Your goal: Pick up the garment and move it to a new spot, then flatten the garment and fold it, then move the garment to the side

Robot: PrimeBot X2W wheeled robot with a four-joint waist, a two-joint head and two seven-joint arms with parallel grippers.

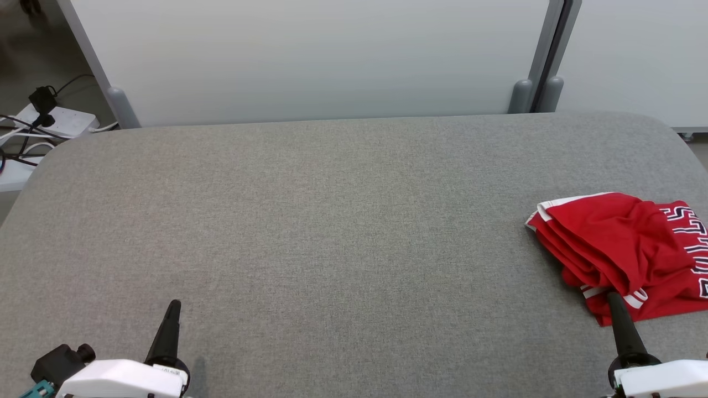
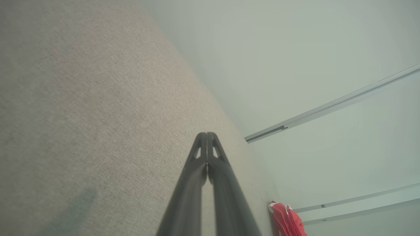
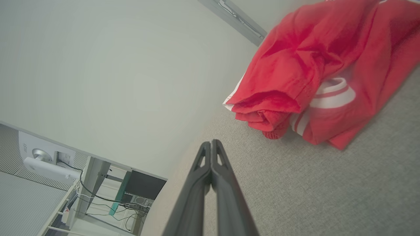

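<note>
Both grippers are closed and empty, as you can check. Your left gripper (image 1: 173, 305) hangs over the near left part of the table (image 1: 332, 221), its fingers (image 2: 188, 196) pressed together tip to tip on nothing. Your right gripper (image 1: 612, 297) is over the table's near right part, its fingers (image 3: 229, 203) likewise pressed together, their tips just short of the red jersey (image 1: 619, 243) and not touching it. That jersey, with white trim and dark lettering, lies loosely folded in layers on the table's right side. Pale partition panels (image 1: 310, 55) stand behind the table's far edge, and a white power strip (image 1: 61, 120) with cables lies beyond its far left corner.
</note>
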